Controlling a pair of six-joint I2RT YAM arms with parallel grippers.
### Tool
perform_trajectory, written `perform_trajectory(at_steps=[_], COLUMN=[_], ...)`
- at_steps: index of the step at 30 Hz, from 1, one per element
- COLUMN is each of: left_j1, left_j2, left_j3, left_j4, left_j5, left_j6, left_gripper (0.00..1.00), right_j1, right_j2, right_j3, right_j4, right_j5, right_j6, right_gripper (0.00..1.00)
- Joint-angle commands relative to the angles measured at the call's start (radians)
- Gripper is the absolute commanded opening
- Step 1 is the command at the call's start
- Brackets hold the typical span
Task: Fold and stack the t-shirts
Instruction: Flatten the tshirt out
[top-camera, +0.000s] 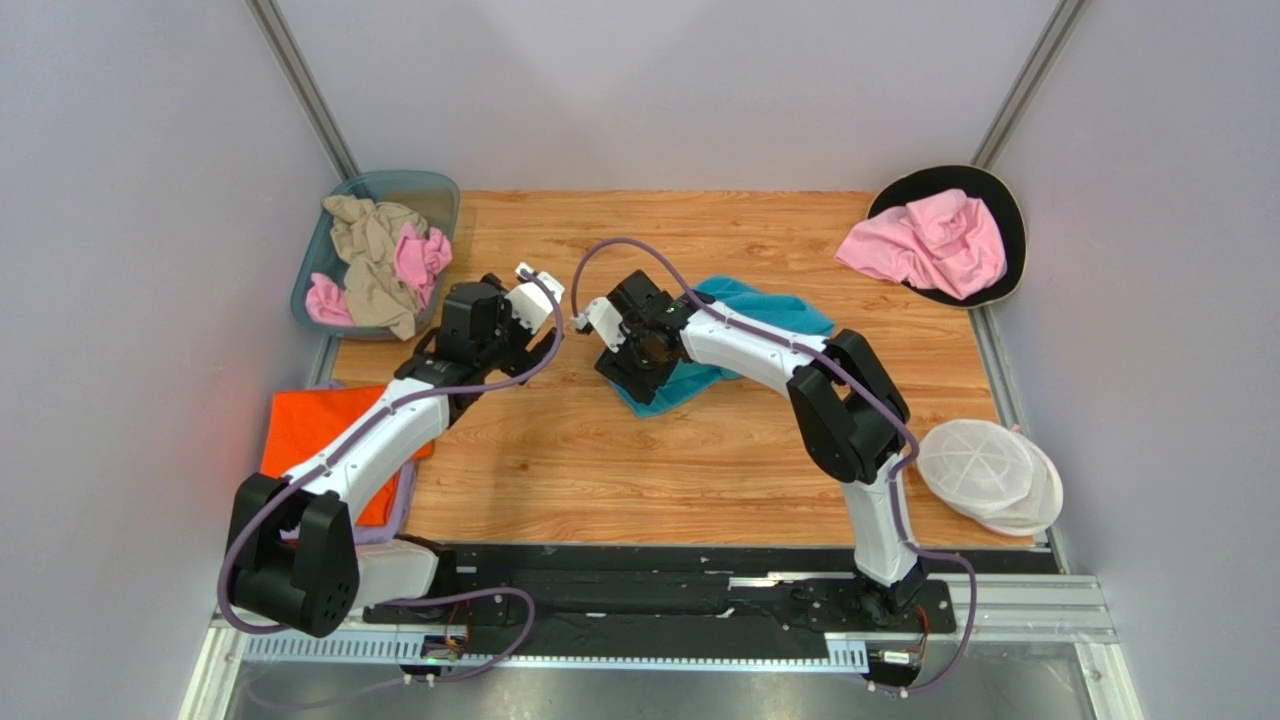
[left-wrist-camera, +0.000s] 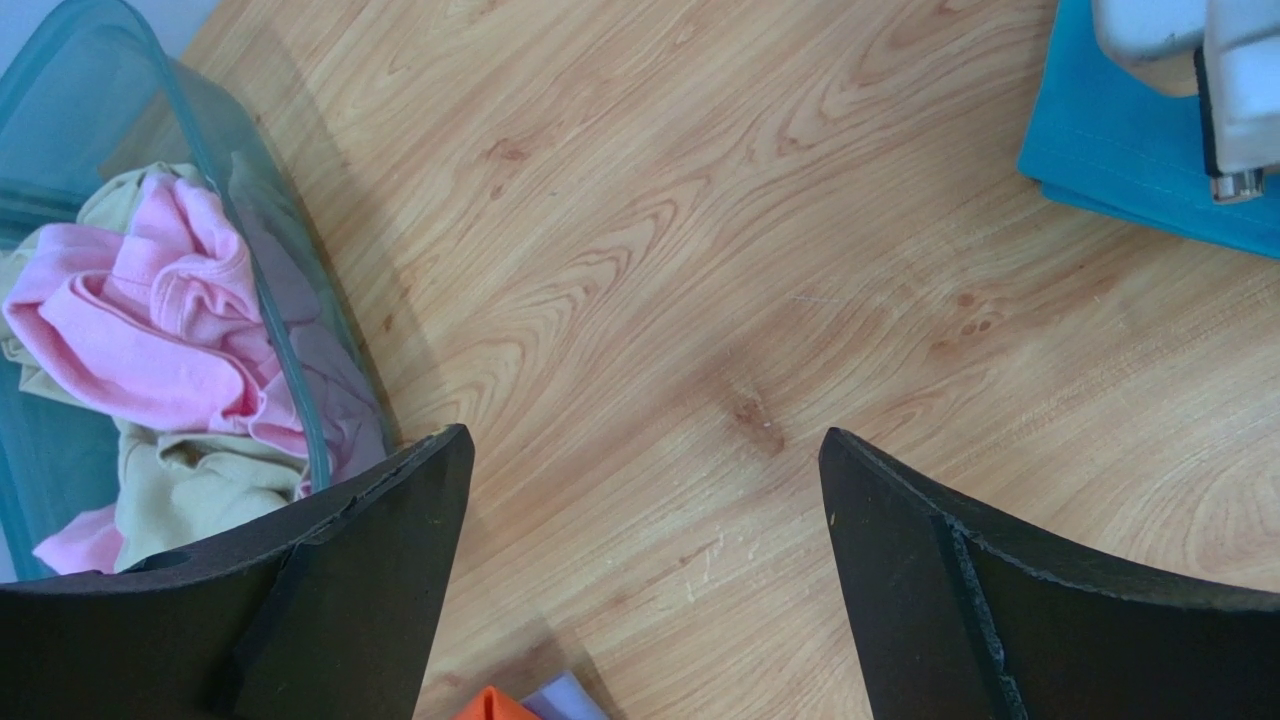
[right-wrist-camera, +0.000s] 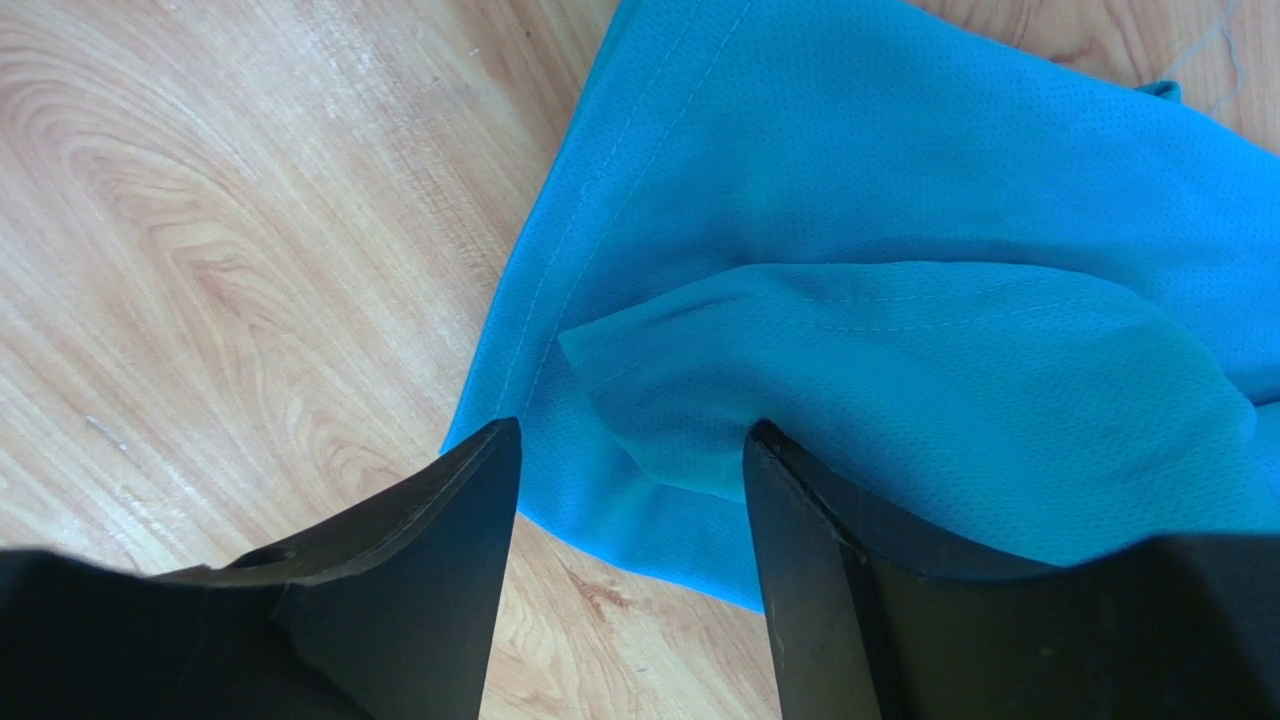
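- Two grippers hang over the middle of the table, and one garment is in play: the teal t-shirt (top-camera: 759, 323), lying partly folded just right of centre in the top view, beneath the right arm's wrist.
- The right gripper (right-wrist-camera: 631, 435) has its jaws partly apart, astride a raised fold near the shirt's lower-left corner. Cloth lies between the fingers but is not pinched, so it grasps nothing.
- The left gripper (left-wrist-camera: 643, 450) is spread wide above bare wood, left of the shirt and well clear of it. It is empty.
- The step in hand looks like taking that fold to turn the shirt over on itself. To do it well, the right jaws should sink until both pads bracket the ridge, then close on the upper layer only. A low lift should keep the lower layer flat, and the left gripper could take the neighbouring edge so that the fold line stays straight.
- In the top view the shirt's long axis runs diagonally from lower left to upper right, and its corner points lower left, toward both grippers.
- In the right wrist view its stitched edge slants from top centre down to lower left.
- The orange t-shirt (top-camera: 323, 428) lies flat at the left edge, a likely place for the stack.
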Motion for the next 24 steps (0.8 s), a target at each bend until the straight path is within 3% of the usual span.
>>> perform_trajectory(at_steps=[1,12,20,24], left_j1=[0.008,0.013,0.013,0.013], left_j2=[-0.035,-0.025,-0.013,-0.001], left_j3=[-0.026,-0.043,-0.057,-0.061], left_j4=[0.046,0.053,0.061,0.067], left_j5=[-0.005,0.010,0.020,0.018], left_j6=[0.021,0.007,-0.005,-0.009], left_gripper=[0.94,0.93,0.92,0.91], right_j1=[0.002,0.002,0.002,0.001], right_j2=[0.022,0.039,0.018,0.027], right_j3=[0.041,0.063,0.078,0.080], right_j4=[0.013,0.013,-0.002,0.001], right_j5=[0.028,0.046,0.055,0.069], right_j6=[-0.028,-0.035,-0.043,-0.052], right_gripper=[0.58,0.42,0.39,0.27])
